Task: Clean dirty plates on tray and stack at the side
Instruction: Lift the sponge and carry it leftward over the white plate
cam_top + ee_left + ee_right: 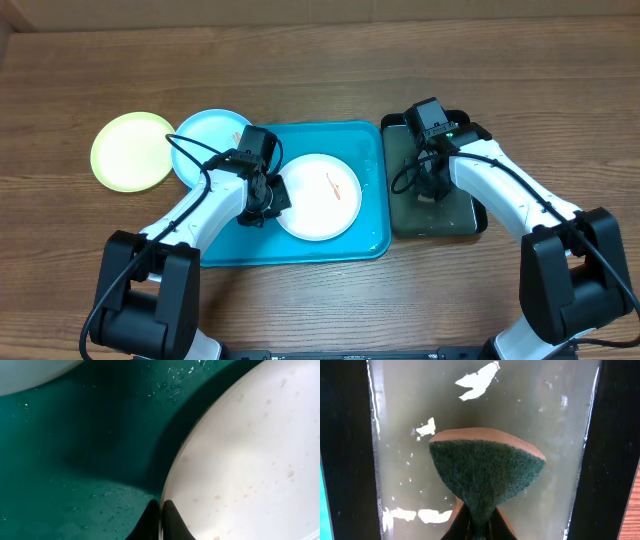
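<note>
In the overhead view the left arm (190, 215) runs from its base at the lower left up and to the right, with its white forearm slanted and its wrist bent down at centre frame. The left gripper (264, 203) points down, its dark fingers (148, 523) pinched together on the rim of the white plate (320, 200). The right arm (510, 190) mirrors it from the lower right, reaching up and to the left. The right gripper (432, 186) also points down, its fingers (458, 525) squeezed on a green sponge (485, 475).
</note>
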{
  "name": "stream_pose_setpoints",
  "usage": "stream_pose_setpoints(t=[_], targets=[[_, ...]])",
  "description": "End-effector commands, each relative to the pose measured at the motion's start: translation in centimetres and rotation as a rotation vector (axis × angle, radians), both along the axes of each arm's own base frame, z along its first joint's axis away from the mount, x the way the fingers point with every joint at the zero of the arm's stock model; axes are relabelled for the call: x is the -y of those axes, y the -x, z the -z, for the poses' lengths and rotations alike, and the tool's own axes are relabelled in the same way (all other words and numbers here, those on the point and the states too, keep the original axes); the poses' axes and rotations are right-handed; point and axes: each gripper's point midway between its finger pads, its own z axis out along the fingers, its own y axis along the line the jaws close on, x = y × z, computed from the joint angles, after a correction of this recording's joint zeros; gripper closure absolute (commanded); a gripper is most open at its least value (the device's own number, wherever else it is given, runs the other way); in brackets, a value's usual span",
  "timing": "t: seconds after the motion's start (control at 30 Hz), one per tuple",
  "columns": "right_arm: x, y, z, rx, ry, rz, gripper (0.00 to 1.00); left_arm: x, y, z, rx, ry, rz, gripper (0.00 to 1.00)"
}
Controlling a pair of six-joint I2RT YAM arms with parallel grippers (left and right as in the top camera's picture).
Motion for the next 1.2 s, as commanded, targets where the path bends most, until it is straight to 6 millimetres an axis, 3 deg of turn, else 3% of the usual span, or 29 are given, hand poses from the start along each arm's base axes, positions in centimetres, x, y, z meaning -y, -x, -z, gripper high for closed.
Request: stream_pose_setpoints(t=[0.0, 0.63, 0.73, 0.83, 0.9, 1.0, 1.17], targets=[[-0.3, -1.2, -1.9, 0.058, -0.013, -0.001, 0.96, 0.0, 0.2, 0.3, -0.013, -0.015, 0.008, 0.96], [-0.3, -1.2, -2.0, 0.053, -0.005, -0.043, 0.95, 0.7, 0.0, 0.2, 0.0, 0.016, 0.063, 0.96], [0.2, -1.6, -3.8, 0.068, 0.011, 0.049, 0.96, 0.6, 0.0, 0.2, 0.0, 0.013, 0.055, 0.96], [0.1, -2.1, -7.3, 0.08, 0.01, 0.062, 0.96, 0.6, 0.0, 0.2, 0.0, 0.012, 0.056, 0.96], [0.1, -1.8, -8.1, 0.065, 0.007, 0.061, 0.96, 0.6, 0.0, 0.2, 0.0, 0.012, 0.055, 0.96], [-0.4, -1.1, -7.3, 0.026, -0.021, 0.053, 0.96, 0.6, 0.0, 0.2, 0.0, 0.013, 0.055, 0.96], [-0.2, -0.2, -4.1, -0.018, -0.011, 0.052, 0.96, 0.6, -0.1, 0.2, 0.0, 0.012, 0.056, 0.96]])
